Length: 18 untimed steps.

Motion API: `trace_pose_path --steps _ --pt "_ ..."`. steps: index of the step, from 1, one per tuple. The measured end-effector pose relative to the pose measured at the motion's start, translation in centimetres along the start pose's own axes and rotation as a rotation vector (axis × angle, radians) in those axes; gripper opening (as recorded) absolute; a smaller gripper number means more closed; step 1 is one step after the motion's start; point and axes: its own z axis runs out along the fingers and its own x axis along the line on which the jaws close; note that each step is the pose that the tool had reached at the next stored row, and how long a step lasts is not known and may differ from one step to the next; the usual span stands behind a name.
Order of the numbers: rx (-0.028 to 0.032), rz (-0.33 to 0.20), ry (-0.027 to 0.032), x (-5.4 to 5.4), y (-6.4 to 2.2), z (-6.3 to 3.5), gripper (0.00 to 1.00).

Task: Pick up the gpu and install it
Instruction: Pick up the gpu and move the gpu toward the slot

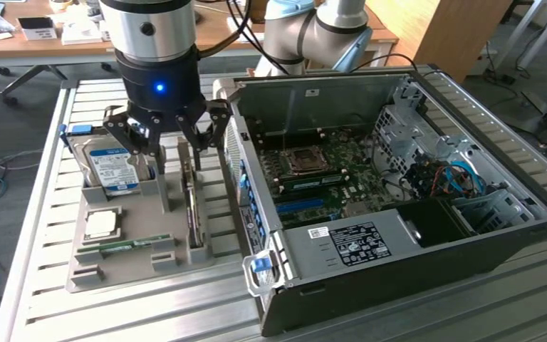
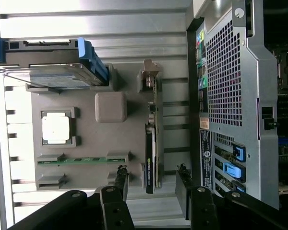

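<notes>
Got the gripper (image 1: 176,158) spread wide, hovering over the tray (image 1: 140,265), one finger each side of the gpu (image 1: 194,214), holding nothing. Parked on edge in the tray's slot nearest the computer case (image 1: 397,185), probably for easy pinching from above. Also on the tray: hard drive (image 1: 112,169) standing up near the outer finger, processor chip (image 1: 100,224) lying flat and RAM stick (image 1: 126,246) on its long edge. Tight-looking squeeze on the case side.

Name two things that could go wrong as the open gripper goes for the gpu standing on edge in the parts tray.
1. The gpu stands on its thin edge close beside the computer case; a finger of the open gripper might clip the case wall.
2. An off-centre pinch could tilt the card in its tray slot, or a finger might knock the upright hard drive.
</notes>
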Motion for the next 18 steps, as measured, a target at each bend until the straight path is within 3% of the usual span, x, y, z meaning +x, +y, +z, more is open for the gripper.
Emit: trace_pose_path --steps 18 --pt "0.0003 0.000 0.0000 0.02 -0.03 0.73 0.53"
